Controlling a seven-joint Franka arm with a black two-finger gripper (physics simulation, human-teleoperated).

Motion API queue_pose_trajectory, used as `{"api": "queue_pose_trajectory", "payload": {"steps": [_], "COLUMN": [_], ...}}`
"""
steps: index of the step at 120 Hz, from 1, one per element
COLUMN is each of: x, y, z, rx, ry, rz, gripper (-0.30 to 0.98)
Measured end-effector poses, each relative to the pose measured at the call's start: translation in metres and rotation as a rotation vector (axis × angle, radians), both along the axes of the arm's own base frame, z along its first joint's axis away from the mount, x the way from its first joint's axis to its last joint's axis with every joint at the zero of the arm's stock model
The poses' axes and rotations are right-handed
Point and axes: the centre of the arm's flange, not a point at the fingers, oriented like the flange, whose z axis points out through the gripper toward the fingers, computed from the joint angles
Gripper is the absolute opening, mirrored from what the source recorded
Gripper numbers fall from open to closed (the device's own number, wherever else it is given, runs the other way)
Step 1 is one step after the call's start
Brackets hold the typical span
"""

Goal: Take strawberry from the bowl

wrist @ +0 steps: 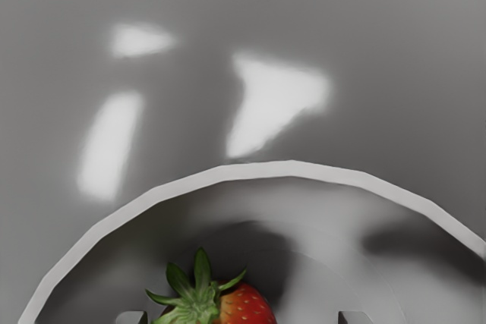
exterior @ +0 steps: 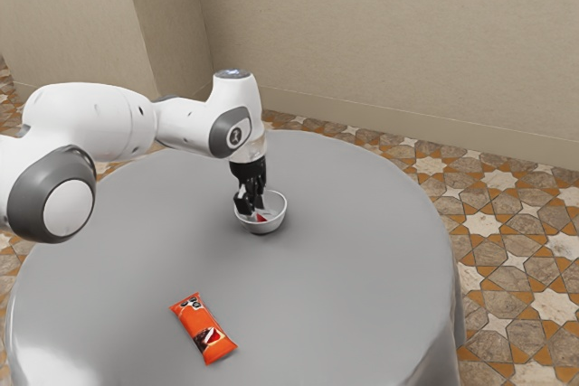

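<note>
At the bowl, the black gripper [exterior: 252, 203] points down, its fingertips inside the rim on the side toward the arm. The small white bowl [exterior: 274, 221] stands upright on the table, and a bit of the red strawberry [exterior: 261, 218] shows low beside the fingers. In the wrist view the strawberry [wrist: 247, 307], with green leaves, lies inside the bowl [wrist: 292, 169], its lower part cut off by the view's edge. Two tips of the gripper [wrist: 243, 318] stand wide apart there, the strawberry between them, with a gap on the side away from its leaves.
An orange snack packet [exterior: 204, 328] lies on the round grey-covered table [exterior: 344, 287], nearer the exterior camera than the bowl. The table's rounded edge drops off at the exterior view's right. A beige wall [exterior: 389, 33] stands behind.
</note>
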Motion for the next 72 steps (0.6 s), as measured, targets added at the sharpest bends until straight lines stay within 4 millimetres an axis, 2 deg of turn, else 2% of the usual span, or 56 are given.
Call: {"api": "queue_pose_trajectory", "payload": {"steps": [18,72], "x": [0.0002,0.0002], "y": [0.0001,-0.0007], "z": [-0.0001,0.0004], "rx": [0.000,0.000], "ry": [-0.001,-0.001], "rz": [0.003,0.008], "gripper": [0.28,0.15]}}
